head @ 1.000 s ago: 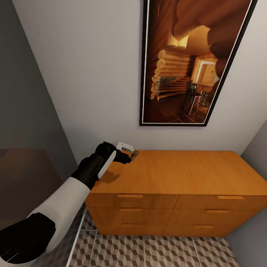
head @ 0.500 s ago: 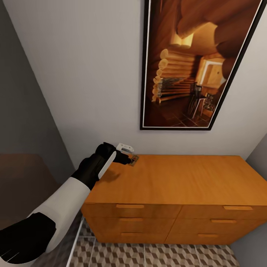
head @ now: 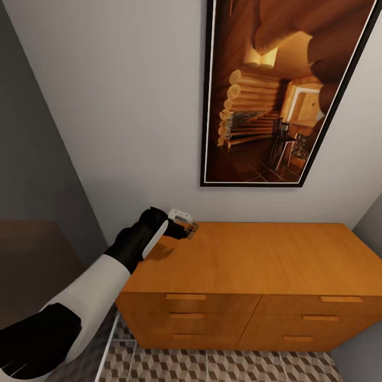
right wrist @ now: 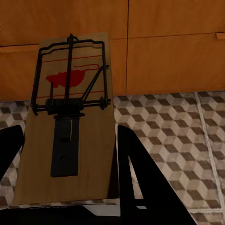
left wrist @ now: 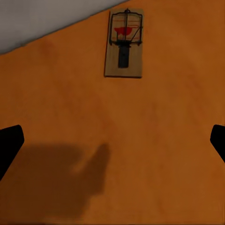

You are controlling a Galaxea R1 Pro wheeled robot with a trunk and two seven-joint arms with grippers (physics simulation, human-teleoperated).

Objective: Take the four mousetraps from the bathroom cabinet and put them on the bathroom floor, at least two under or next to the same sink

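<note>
The left claw [head: 187,229] hovers spread over the far left corner of the orange cabinet [head: 249,260], its two dark fingertips [left wrist: 9,145] wide apart. One mousetrap [left wrist: 123,43] lies flat on the cabinet top near the wall, just beyond the fingertips and untouched. The right claw [right wrist: 65,154] pinches a second mousetrap [right wrist: 70,117], held in front of the cabinet's drawer fronts above the bathroom floor [right wrist: 164,131] with its cube-patterned tiles. A framed picture [head: 276,90] hangs on the wall above.
</note>
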